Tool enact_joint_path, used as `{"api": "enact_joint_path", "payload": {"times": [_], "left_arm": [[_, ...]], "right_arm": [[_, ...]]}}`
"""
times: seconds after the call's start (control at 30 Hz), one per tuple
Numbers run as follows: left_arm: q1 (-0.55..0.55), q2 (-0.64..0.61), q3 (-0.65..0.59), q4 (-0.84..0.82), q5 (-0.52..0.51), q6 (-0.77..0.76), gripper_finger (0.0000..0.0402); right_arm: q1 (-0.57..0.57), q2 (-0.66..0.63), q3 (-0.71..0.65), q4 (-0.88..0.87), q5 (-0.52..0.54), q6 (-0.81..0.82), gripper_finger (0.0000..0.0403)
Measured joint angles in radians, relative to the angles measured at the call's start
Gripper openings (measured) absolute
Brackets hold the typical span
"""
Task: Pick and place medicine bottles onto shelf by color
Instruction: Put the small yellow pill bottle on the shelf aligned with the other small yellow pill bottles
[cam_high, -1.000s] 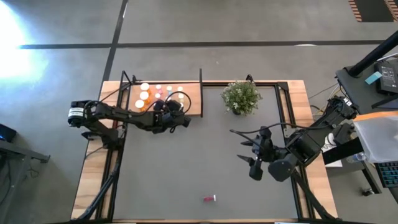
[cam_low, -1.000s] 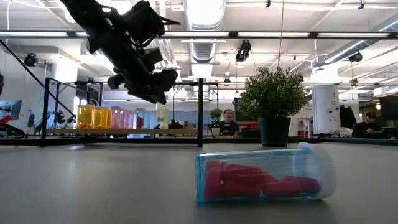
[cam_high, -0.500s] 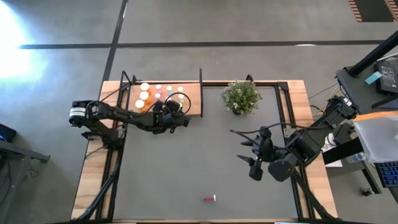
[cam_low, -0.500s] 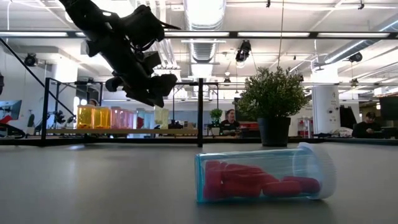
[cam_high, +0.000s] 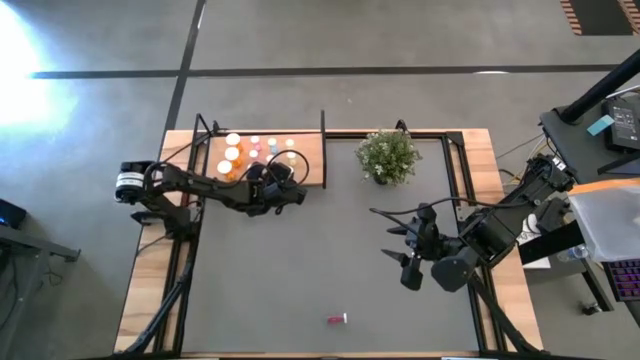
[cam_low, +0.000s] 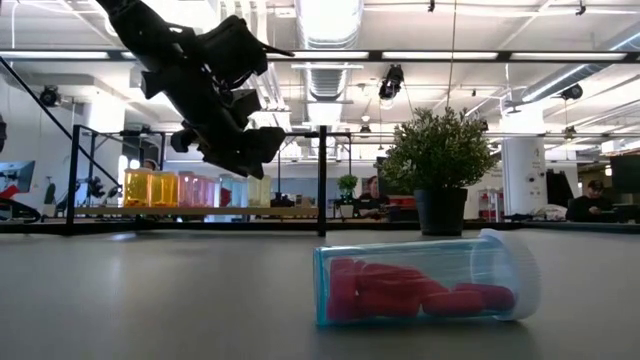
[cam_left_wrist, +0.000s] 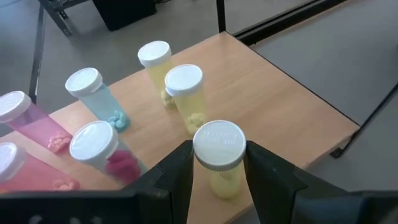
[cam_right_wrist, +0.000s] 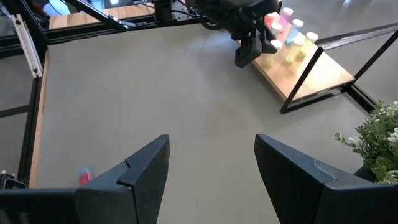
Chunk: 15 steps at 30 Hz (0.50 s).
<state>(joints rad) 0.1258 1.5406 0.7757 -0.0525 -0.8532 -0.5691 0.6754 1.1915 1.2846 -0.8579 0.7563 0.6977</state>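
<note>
Over the shelf (cam_high: 310, 165) in the upper left of the overhead frame, my left gripper (cam_left_wrist: 219, 163) holds a yellow bottle (cam_left_wrist: 220, 158) by its white cap, one finger pressed on each side. Its base sits on or just above the wood; I cannot tell which. Two more yellow bottles (cam_left_wrist: 185, 93) stand just beyond it in my wrist view, with a pale blue bottle (cam_left_wrist: 93, 94) and pink bottles (cam_left_wrist: 99, 151) toward the left of that frame. Overhead, the orange bottles (cam_high: 230, 154) stand at the shelf's left end.

One red bottle (cam_low: 428, 288) lies on its side on the grey mat (cam_high: 300, 260), low in the overhead frame, well apart from the shelf. A potted plant (cam_high: 387, 156) stands just right of the shelf.

At centre right of the overhead frame, my right gripper (cam_high: 397, 240) hangs over the mat with its fingers partly open, holding nothing.
</note>
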Motion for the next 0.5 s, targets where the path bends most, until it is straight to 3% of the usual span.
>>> {"api": "enact_joint_path", "payload": {"times": [0.5], "left_arm": [[0.012,0.000,0.000,0.045,0.014,0.009,0.0120]], "right_arm": [[0.000,0.000,0.000,-0.001,0.000,-0.002,0.0226]]}}
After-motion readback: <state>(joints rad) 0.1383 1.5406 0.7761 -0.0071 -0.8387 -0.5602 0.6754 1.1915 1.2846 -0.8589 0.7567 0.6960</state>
